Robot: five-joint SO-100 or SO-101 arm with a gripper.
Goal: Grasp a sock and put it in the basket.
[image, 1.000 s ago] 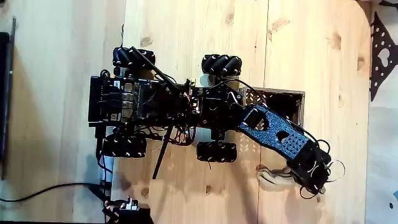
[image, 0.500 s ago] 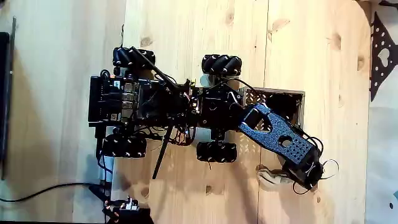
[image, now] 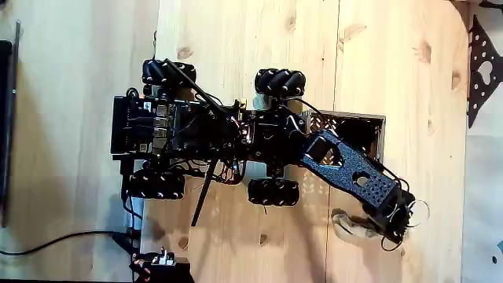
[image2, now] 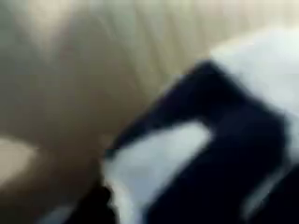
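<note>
**Gripper low over the sock, beside the basket**

Where the arm (image: 346, 167) reaches out from the wheeled base (image: 196, 134) in the fixed view, it slants down and to the right across the pale wooden table (image: 236, 47), and its gripper (image: 376, 226) ends at the sock (image: 350, 224). The sock lies flat on the wood as a small whitish-grey piece, its left part bare and its right end running under the dark head of the gripper. From this height the fingertips merge with the arm's black body and loose wires, but the jaws are shut, though I cannot tell whether they have hold of the cloth; the sock is touching or just beneath them.

The basket (image: 376, 119), with dark mesh walls and a greyish rim, sits just above the sock in that view, against the base's front end, partly covered by the arm's blue link.

The wrist view is heavily blurred: a whitish patch (image2: 159, 168) lies between dark shapes over tan wood, and it may be the sock, though the blur does not let me say.

A black cable (image: 55, 240) trails across the table at lower left.
</note>
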